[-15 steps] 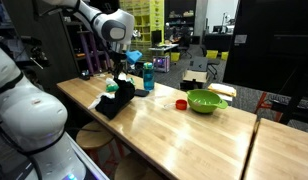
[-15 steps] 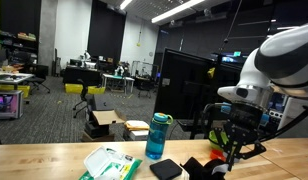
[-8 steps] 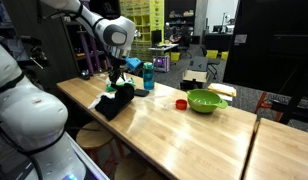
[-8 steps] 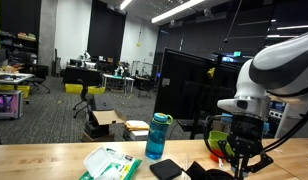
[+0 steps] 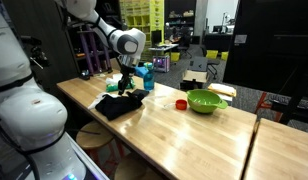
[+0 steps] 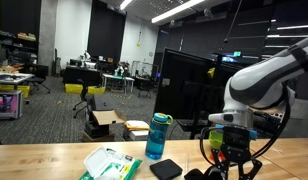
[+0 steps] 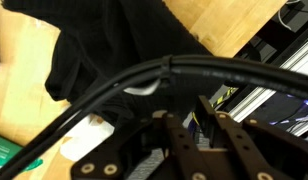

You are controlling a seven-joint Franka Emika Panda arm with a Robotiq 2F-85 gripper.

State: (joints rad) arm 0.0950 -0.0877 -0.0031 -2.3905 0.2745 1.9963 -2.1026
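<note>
Fingers point(image 7: 182, 140) partly open and opening, right over the black cloth point(image 5: 119, 103); cannot tell whether pinching any of it. Lies rumpled near the far end of the bench point(image 5: 184, 135), close to one long edge. Best to go slowly and straight up, keeping off the blue bottle point(image 5: 147, 74) just beside. Plenty of bare wood toward the near end; green bowl point(image 5: 205, 100) by the other long edge.

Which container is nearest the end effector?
The blue water bottle, right beside the end effector; the green bowl and red cup sit farther away.
</note>
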